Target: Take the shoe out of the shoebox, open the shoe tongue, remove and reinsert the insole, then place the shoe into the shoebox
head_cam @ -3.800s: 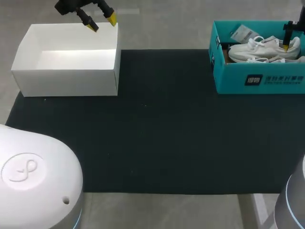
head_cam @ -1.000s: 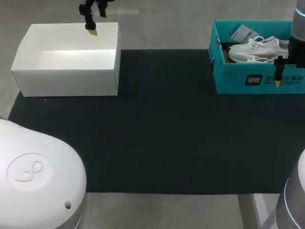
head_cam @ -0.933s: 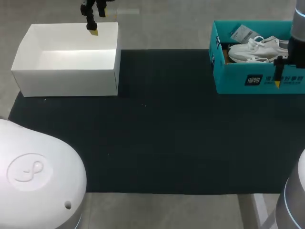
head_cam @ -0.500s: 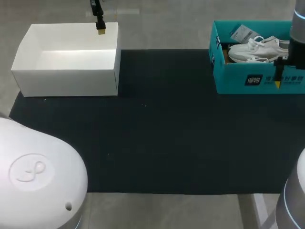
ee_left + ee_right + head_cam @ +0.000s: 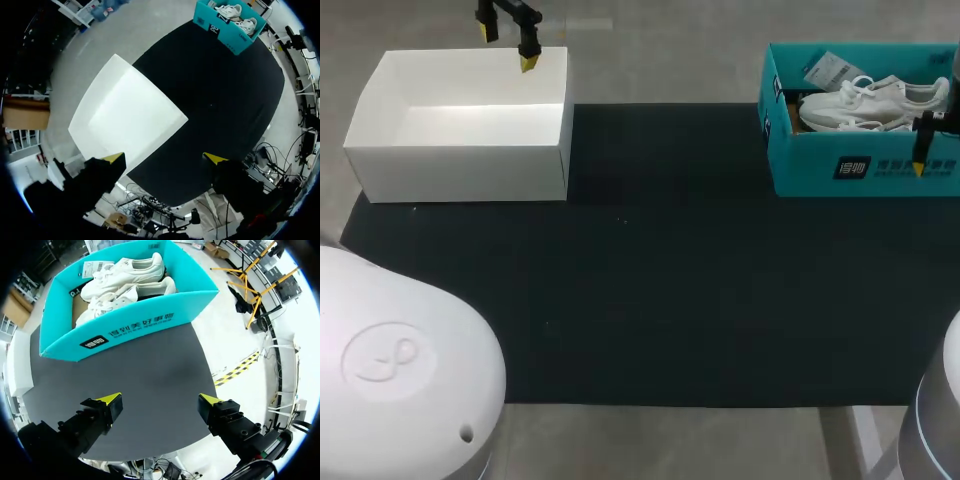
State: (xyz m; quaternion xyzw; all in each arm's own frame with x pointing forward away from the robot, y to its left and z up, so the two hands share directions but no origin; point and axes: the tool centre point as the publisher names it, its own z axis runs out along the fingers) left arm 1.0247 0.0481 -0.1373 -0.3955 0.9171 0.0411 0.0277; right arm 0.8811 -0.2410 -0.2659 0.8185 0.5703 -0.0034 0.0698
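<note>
A pair of white shoes (image 5: 870, 100) lies in the open teal shoebox (image 5: 860, 172) at the table's far right. My right gripper (image 5: 920, 160) hangs open above the box's front wall near its right end, holding nothing. In the right wrist view the shoes (image 5: 125, 275) lie inside the shoebox (image 5: 130, 330), ahead of the open right gripper (image 5: 160, 400), which is over the black mat. My left gripper (image 5: 505, 45) is open above the far right corner of an empty white box (image 5: 460, 160). In the left wrist view the left gripper (image 5: 165, 159) is empty, with the white box (image 5: 125, 115) ahead.
A black mat (image 5: 650, 260) covers the table between the two boxes. A paper tag (image 5: 830, 70) lies in the shoebox's far left corner. The teal shoebox (image 5: 227, 30) shows small and far off in the left wrist view.
My left gripper has turned over the white box's far corner, so both yellow tips now show. My right gripper has shifted a little to the right along the shoebox's front.
</note>
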